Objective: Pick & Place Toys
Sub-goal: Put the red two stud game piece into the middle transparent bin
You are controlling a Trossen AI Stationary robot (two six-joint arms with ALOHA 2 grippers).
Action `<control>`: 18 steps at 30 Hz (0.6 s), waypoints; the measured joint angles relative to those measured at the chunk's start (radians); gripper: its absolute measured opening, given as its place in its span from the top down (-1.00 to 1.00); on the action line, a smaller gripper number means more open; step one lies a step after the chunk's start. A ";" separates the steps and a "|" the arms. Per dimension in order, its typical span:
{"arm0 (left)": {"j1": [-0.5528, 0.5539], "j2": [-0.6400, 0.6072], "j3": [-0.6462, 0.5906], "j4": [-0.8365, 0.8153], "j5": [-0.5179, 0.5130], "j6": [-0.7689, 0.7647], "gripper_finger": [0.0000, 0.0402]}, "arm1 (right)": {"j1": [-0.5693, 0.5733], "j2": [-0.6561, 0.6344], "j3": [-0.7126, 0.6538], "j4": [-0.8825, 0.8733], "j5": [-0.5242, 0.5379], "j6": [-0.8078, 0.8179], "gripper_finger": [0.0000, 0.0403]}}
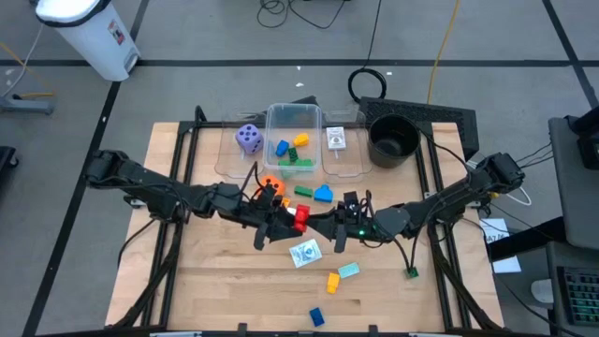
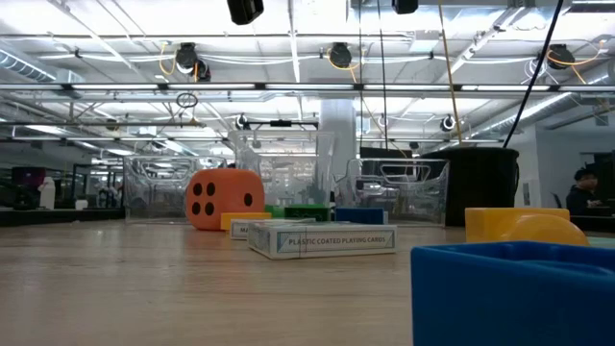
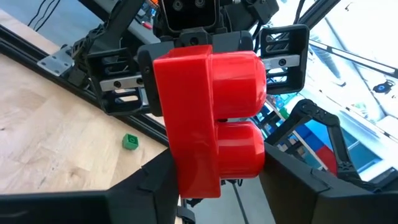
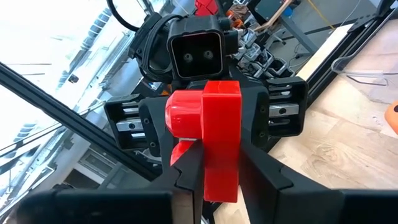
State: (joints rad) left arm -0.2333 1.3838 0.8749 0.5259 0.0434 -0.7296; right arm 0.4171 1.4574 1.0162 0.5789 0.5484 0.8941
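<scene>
1. Red block point(image 1: 299, 217) hung above the middle of the table point(image 1: 225, 290), pinched between both arms.
2. Right gripper point(image 4: 219, 180) was clamped on it; left gripper point(image 3: 214, 180) stood around it, fingers closing.
3. A handover looked underway; next, one gripper must release.

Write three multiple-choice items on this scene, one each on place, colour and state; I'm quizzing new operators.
1. The black pot stands: A) beside the clear tub, on the right arm's side; B) mid-table; C) in a claw.
2. The die in the low view is: A) green; B) orange; C) white.
3. The right claw is: A) open, empty; B) unseen; C) shut on the red block.
1A, the high view shows it there; 2B, its face is orange; 3C, its wrist view shows the clamp.
</scene>
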 joint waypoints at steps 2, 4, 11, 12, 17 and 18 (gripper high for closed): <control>0.000 0.000 0.000 0.000 0.002 0.003 0.11 | 0.000 0.000 0.000 0.000 -0.002 -0.001 0.61; 0.000 0.000 0.000 0.000 0.004 0.013 0.15 | 0.000 0.000 0.000 0.000 -0.002 0.000 0.55; 0.000 0.000 0.000 0.001 0.030 0.021 0.16 | -0.002 0.000 0.000 0.000 -0.002 0.000 0.32; 0.000 0.000 0.000 0.002 0.030 0.021 0.16 | -0.005 0.000 0.000 0.001 -0.003 -0.005 0.28; 0.001 -0.002 0.000 0.023 0.031 0.042 0.14 | -0.021 0.000 0.000 0.037 -0.005 -0.069 0.08; 0.001 -0.002 0.000 0.032 0.031 0.045 0.14 | -0.024 0.000 0.000 0.043 -0.008 -0.079 0.05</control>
State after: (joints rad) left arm -0.2322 1.3819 0.8749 0.5578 0.0742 -0.6850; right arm 0.3927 1.4574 1.0161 0.6216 0.5407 0.8153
